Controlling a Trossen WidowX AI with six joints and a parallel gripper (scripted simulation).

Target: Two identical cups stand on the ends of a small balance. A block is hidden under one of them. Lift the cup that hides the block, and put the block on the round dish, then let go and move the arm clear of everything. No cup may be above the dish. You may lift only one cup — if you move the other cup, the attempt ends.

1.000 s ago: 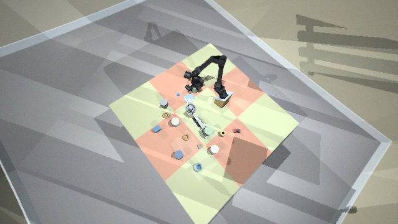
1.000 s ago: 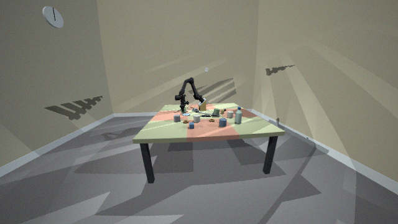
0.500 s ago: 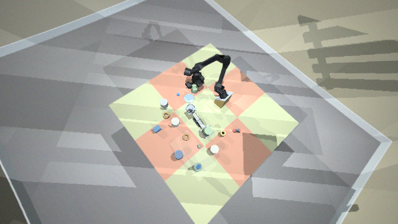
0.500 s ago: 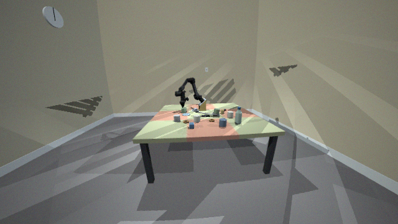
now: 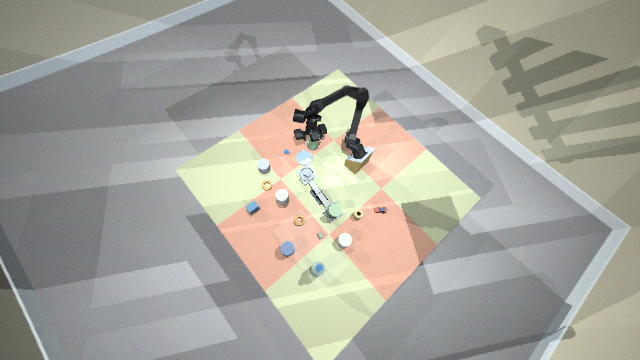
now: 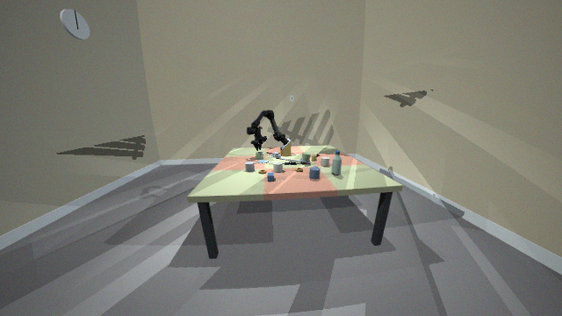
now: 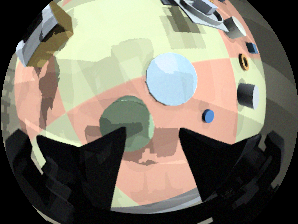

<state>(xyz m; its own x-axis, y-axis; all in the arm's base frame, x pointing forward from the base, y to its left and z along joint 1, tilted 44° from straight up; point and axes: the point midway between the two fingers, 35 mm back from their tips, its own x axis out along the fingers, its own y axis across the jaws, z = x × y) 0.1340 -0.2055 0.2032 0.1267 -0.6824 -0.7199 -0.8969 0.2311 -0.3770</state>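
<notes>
My gripper hangs above the upper part of the checkered surface, partly open and holding nothing; in the wrist view my two dark fingers stand apart with bare pink and yellow surface between them. A green cup stands upright just beyond my fingertips, a little left of centre in that view, off the balance and apart from my fingers. In the top view this green cup sits just below my gripper. The round pale-blue dish lies just right of and above the cup in the wrist view, near it but not touching; in the top view the dish shows below the cup. The balance runs diagonally down the middle of the top view, its upper end uncovered, just below the dish. The second green cup stands on its lower end. I cannot tell whether the block rests on the uncovered end. A small blue ball lies right of my fingers in the wrist view.
</notes>
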